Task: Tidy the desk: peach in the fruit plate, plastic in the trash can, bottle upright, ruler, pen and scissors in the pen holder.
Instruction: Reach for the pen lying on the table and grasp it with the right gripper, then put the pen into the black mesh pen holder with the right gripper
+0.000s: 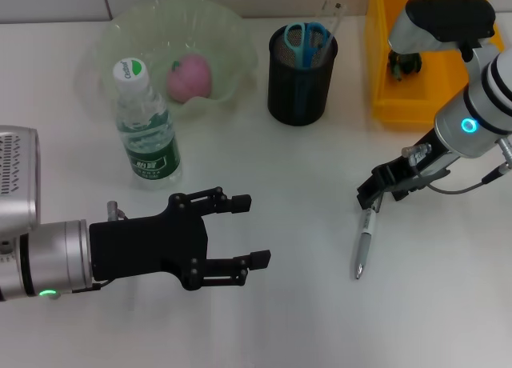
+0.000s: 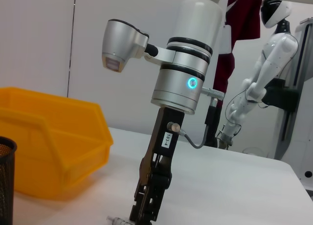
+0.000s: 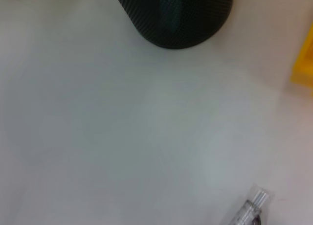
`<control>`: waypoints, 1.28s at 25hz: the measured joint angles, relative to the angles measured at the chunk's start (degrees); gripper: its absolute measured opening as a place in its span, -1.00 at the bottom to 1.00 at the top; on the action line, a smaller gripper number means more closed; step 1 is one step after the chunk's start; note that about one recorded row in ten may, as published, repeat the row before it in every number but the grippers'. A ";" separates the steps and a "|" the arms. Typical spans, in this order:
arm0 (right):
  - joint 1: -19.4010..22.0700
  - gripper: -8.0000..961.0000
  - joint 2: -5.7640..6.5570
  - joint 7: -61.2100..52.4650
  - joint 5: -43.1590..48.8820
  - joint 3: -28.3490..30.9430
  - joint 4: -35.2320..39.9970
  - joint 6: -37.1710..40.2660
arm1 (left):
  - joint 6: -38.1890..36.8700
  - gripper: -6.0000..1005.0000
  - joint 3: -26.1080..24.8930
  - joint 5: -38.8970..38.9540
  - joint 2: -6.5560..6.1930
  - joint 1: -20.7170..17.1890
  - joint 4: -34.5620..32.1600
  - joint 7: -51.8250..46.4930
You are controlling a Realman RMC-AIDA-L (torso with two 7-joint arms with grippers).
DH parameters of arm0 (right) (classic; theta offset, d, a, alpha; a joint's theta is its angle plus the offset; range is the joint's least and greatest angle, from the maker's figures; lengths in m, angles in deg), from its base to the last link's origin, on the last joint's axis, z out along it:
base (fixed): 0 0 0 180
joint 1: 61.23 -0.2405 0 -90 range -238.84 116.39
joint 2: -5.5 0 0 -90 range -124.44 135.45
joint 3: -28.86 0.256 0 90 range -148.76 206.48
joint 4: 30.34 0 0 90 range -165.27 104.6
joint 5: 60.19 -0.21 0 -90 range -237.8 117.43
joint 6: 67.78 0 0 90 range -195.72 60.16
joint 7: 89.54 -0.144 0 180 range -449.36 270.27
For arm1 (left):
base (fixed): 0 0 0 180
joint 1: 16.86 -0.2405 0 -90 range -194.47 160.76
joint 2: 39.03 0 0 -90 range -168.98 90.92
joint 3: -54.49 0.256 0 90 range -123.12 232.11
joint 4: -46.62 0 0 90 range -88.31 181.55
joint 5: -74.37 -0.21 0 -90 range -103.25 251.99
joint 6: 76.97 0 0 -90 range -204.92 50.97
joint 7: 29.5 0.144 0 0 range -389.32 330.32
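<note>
- Right gripper [image 1: 373, 198]: black, angular fingers at the end of a silver cylindrical wrist, lowered to the white desk [image 1: 272, 320] and open around the upper end of the pen [image 1: 364, 242]; the left wrist view shows the same gripper [image 2: 146, 213] from the side, its fingertips cut off by the frame edge.
- Pen: slim, silver-grey barrel lying on the desk, its top inside the right gripper and its tip pointing away from the fingers towards the robot; only its clear, ribbed end [image 3: 249, 208] shows in the right wrist view.
- Pen holder [image 1: 302, 74]: black mesh cylinder, well apart from the right gripper, beyond it and towards the left arm; blue-handled scissors [image 1: 308, 40] and a clear ruler [image 1: 332, 18] stand inside it.
- Yellow plastic bin [image 1: 384, 80]: rigid, box-shaped, beyond the right gripper and partly hidden by the right arm; a dark item inside is hard to make out.
- Left gripper [image 1: 240, 232]: matte black, fingers spread and released, hovering above the desk well apart from the pen.
- Bottle [image 1: 146, 124]: clear plastic, green label, white cap, upright just beyond the left gripper.
- Peach [image 1: 190, 77]: pink, round, resting in the translucent green fruit plate [image 1: 232, 32] behind the bottle.
</note>
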 joint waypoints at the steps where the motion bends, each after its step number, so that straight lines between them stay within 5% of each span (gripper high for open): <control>1: 0.00 0.36 0.00 0.00 0.00 0.00 0.00 0.00 | 0.00 0.62 0.00 0.00 0.00 0.00 0.00 0.00; 7: -0.50 -0.01 0.09 0.00 0.01 0.06 -1.62 -1.00 | 0.06 0.62 0.01 0.00 0.00 -0.10 0.00 0.02; 24: -0.49 -0.33 0.13 0.62 0.20 -0.07 -1.94 -1.15 | 0.23 0.62 -0.17 0.00 0.00 -0.23 0.00 0.06; 25: -0.46 -0.48 0.14 0.82 0.21 -0.52 -1.82 -1.16 | 0.23 0.62 -0.17 0.00 0.00 -0.23 0.00 0.06; 32: 1.64 -0.63 0.10 1.27 -0.01 -1.56 2.91 -0.86 | 0.24 0.62 -0.26 0.00 0.00 -0.22 0.00 0.11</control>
